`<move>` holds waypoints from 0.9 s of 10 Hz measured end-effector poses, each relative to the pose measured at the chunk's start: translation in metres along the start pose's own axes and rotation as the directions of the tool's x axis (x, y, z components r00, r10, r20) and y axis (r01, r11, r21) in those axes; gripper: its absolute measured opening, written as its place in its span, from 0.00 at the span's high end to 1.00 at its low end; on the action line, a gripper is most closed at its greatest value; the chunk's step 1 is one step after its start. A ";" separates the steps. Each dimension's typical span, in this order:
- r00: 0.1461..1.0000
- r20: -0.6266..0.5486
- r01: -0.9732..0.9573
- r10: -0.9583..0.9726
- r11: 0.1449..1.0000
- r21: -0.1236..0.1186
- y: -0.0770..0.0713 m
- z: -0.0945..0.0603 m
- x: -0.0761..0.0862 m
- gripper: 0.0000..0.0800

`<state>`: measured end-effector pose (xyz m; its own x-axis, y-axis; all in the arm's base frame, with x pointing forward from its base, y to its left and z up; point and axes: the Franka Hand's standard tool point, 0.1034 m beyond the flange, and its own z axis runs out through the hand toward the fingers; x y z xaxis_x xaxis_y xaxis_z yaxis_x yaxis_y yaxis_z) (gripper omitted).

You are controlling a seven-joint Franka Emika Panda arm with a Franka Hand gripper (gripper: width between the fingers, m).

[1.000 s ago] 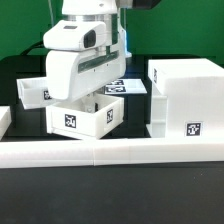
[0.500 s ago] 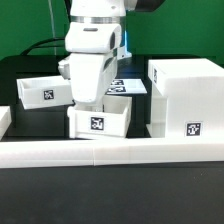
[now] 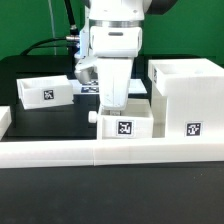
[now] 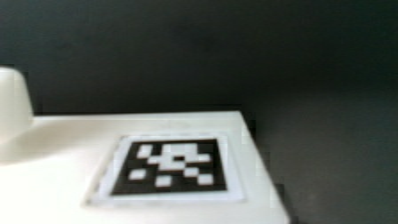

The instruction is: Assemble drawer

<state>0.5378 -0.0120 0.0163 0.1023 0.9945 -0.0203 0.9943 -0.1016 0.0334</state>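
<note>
The drawer (image 3: 200, 80) is in three white pieces on the black desk (image 3: 40, 195), behind the long low rail (image 3: 60, 152) that runs across the front. The big open case (image 3: 172, 105) stands on the exterior view's right. One tray (image 3: 128, 125) now sits just beside the case's near corner, with its knob (image 3: 95, 117) pointing to the exterior view's left. Whether the tray and case touch cannot be told. The tray's underside is hidden by the rail, so it is unclear whether it rests on the desk.

Half a second ago this tray was further toward the exterior view's left, and a second ago further left again and turned at an angle. It has travelled toward the case together with the arm. The gripper (image 3: 112, 106) reaches down into the tray. Its fingertips are hidden behind the front wall, but since the tray has followed it, it appears clamped on a wall of the tray.

The second tray (image 3: 45, 92) stays where it was, on the exterior view's left.

The wrist view is blurred. It shows a white face bearing a tag (image 4: 169, 165), with the dark desk beyond.
</note>
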 end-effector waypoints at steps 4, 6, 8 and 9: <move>1.000 0.004 -0.004 0.004 1.000 0.017 0.000 0.001 -0.003 0.95; 1.000 0.007 0.004 -0.004 0.999 0.053 0.002 0.001 0.001 0.95; 1.000 0.005 0.008 -0.008 0.999 0.050 0.005 0.005 0.003 0.95; 1.000 0.005 0.008 -0.008 0.999 0.048 0.007 0.005 0.004 0.95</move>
<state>0.5448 -0.0088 0.0113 0.0941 0.9952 -0.0252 0.9954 -0.0945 -0.0152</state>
